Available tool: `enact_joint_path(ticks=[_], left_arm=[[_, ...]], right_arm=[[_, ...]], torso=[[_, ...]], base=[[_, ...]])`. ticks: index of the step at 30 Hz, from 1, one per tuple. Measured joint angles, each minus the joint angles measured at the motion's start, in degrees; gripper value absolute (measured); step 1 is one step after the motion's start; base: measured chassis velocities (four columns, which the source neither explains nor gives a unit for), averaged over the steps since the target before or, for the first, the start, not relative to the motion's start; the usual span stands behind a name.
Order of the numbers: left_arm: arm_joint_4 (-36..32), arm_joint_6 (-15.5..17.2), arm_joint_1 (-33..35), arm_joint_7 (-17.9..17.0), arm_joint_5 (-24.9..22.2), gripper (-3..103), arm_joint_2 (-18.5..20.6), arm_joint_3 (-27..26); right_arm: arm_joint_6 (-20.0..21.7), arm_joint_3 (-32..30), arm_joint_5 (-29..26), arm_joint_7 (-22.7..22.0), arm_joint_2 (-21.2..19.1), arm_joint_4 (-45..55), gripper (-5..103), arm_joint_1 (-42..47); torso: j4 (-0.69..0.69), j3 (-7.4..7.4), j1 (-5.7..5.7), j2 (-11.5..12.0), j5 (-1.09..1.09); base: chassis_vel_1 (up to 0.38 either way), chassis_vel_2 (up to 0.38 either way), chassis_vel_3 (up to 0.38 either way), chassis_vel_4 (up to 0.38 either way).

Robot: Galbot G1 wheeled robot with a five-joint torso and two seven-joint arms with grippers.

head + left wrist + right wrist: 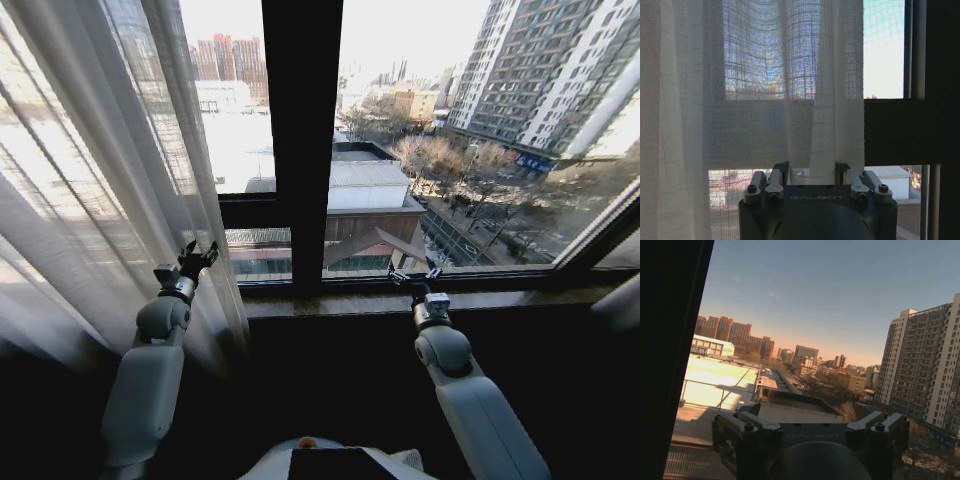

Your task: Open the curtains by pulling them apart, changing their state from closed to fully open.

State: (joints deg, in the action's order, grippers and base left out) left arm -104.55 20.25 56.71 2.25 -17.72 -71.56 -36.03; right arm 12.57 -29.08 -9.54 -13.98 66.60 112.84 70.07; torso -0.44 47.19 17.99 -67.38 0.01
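Note:
The left curtain is a sheer cream pleated panel that covers the left part of the window, stopping short of the dark centre post. My left gripper is raised at that panel's inner edge, open. In the left wrist view a fold of the curtain hangs between its spread fingers, and their tips show in front of the fabric. My right gripper hovers open and empty just above the window sill, right of the centre post. A pale blurred shape at the far right edge may be the other curtain.
A wide dark vertical window post stands between the two arms, crossed by a dark horizontal bar. The stone sill runs below the glass. The right pane shows open city and tall buildings.

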Motion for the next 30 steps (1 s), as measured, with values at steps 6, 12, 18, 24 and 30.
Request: enact_joint_path(ticks=[6,12,18,24,30], left_arm=[[-0.4,0.1,0.5,0.1,0.8,32,-1.0,0.7],[-0.7,0.1,0.7,0.4,0.9,11,-1.2,1.2],[-2.1,0.2,1.6,0.3,1.5,0,-1.6,1.7],[-10.0,4.3,5.3,-4.3,3.5,0,-2.9,3.0],[-14.1,6.1,8.2,-7.0,3.9,0,-4.4,3.1]], right_arm=[[0.0,-0.2,0.0,0.0,0.1,0.0,100,0.0],[0.0,-0.2,0.1,0.0,0.2,-0.2,100,-0.3],[0.1,0.2,0.1,0.0,0.3,-0.2,100,-0.4],[1.1,1.5,-2.1,-1.0,-1.1,1.3,100,-1.0],[1.7,1.8,-3.5,-1.1,-1.6,2.0,100,-0.8]], torso=[[0.00,0.00,0.00,0.0,0.01],[0.00,0.00,0.00,0.0,0.00],[0.00,0.00,0.00,0.0,0.00],[0.00,0.00,0.00,0.0,0.01],[0.00,-0.01,0.00,0.0,0.00]], base=[[0.000,0.000,0.000,0.000],[0.000,0.000,0.000,0.000],[0.000,0.000,0.000,0.000],[0.000,0.000,0.000,0.000],[0.000,0.000,0.000,0.000]])
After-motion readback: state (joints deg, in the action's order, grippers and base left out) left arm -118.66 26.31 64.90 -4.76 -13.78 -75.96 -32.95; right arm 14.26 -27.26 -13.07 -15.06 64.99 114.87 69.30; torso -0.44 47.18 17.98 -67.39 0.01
